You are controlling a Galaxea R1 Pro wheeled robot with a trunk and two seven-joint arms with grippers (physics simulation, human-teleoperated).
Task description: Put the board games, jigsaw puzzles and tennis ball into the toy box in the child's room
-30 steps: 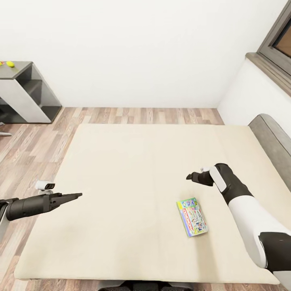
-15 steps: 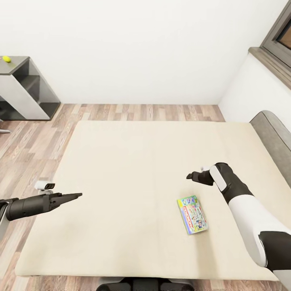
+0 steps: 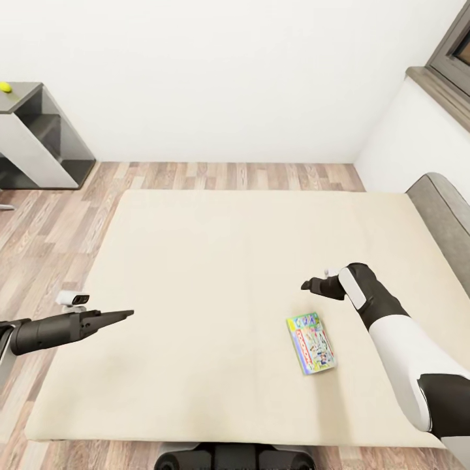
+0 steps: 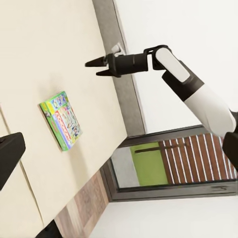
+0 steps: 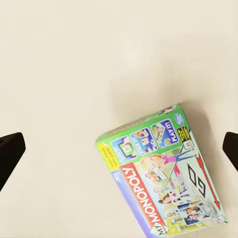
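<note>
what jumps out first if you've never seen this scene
A brightly printed board game lying flat and alone on the wide cream bed, near the right gripper, which hovers open just beyond it. Far off, a yellow tennis ball sits on the table by the wall.

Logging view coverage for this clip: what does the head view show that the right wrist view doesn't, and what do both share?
Head view alone: the left gripper over the bed, the right gripper, the wood-plank floor, a grey shelf unit. Right wrist view alone: the MONOPOLY lettering on the board game. Shared: that board game lying flat on the cream mattress, ungrasped.
</note>
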